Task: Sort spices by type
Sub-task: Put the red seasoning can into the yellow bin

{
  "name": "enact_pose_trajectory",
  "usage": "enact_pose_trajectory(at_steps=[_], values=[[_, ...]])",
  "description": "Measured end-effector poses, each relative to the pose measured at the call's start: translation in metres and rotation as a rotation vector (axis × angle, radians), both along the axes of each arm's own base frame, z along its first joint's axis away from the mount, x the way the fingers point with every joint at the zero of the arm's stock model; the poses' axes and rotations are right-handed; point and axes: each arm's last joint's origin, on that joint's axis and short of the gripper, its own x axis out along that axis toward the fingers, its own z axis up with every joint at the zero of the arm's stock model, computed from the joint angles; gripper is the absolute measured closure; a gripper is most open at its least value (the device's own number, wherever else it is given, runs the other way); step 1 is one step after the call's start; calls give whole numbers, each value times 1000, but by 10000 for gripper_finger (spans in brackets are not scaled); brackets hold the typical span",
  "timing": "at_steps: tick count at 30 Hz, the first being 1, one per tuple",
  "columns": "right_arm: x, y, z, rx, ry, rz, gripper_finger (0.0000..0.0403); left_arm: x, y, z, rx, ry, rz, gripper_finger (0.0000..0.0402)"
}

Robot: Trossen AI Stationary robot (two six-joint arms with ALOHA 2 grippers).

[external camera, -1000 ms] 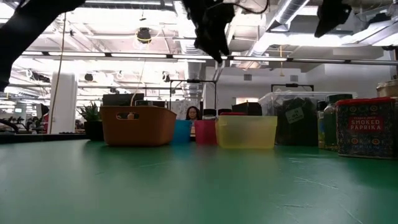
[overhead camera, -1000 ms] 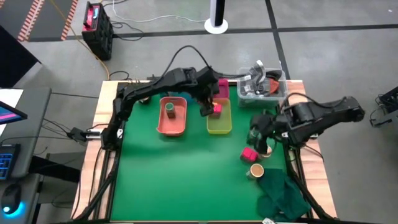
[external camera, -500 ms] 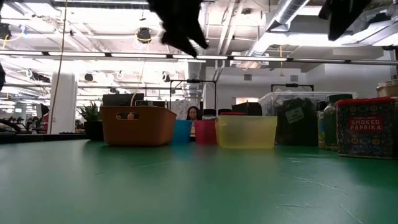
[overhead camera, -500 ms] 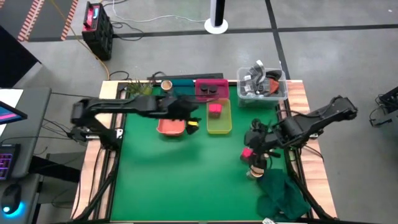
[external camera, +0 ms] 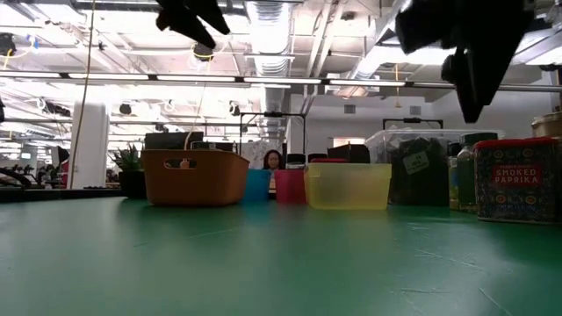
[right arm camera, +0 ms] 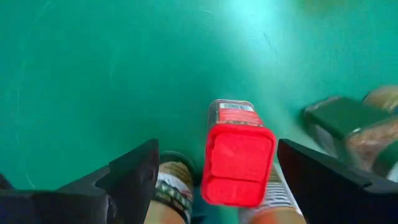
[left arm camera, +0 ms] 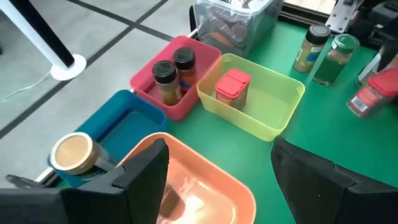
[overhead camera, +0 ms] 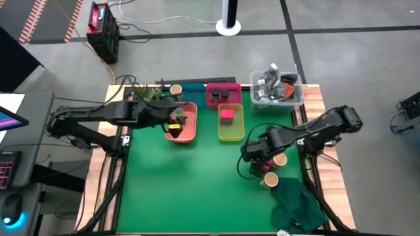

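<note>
Left gripper [overhead camera: 172, 122] hangs over the orange tray [overhead camera: 186, 134] at the table's left-rear, fingers part open, nothing between them in the left wrist view. Orange tray holds a green-topped jar [overhead camera: 180, 118]. Behind it, blue tray [left arm camera: 121, 127] with a tan-topped jar [left arm camera: 73, 153] at its edge. Next over, pink tray [left arm camera: 174, 84] with two small black bottles [left arm camera: 164, 72] standing upright. Then yellow tray [left arm camera: 261, 99] with one magenta-pink box [left arm camera: 233, 86] upright inside. Clear box of clutter [overhead camera: 275, 92] sits at the right-rear corner, not part of the sort.

Right side: unsorted spices cluster near the table's right edge. Right gripper [overhead camera: 257, 152] is directly above them, pointing down. Right wrist view shows a red-topped box [right arm camera: 238, 163] centred between the two fingers, cap toward the camera, so its long axis runs along the gripper's approach line, i.e. it stands upright under the gripper. Fingers are wide apart and not touching it; gap on both sides. A tan-topped jar [overhead camera: 270, 179] stands just in front of the gripper, another tan top [overhead camera: 280, 159] just to its right, both near a dark green cloth [overhead camera: 298, 203]. More jars crowd the red box at its base in the wrist view, close enough to catch a finger.

Judgement: right arm is clearly the nearer one for this box; next move likely a straight descent and close, then carry toward the yellow tray where the matching box sits. Left arm well apart from the cluster.
</note>
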Motion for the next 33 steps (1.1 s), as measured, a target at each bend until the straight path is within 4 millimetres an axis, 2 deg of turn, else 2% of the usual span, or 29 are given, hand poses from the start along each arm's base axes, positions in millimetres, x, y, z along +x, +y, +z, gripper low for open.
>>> enact_pose_trajectory(at_steps=[5,11,18,24,33], values=[[5,-10,-12,4,101,-138,51,-16,0,6,21,17,-17,132],[7,-15,-18,43,154,-219,51,-24,0,8,43,41,-36,132],[7,-15,-18,75,157,-202,51,-24,-1,7,59,66,-64,132],[0,-16,-34,69,199,-179,51,-24,-1,7,61,67,-65,132],[0,-17,-53,81,149,-123,59,-24,-1,8,58,64,-63,132]])
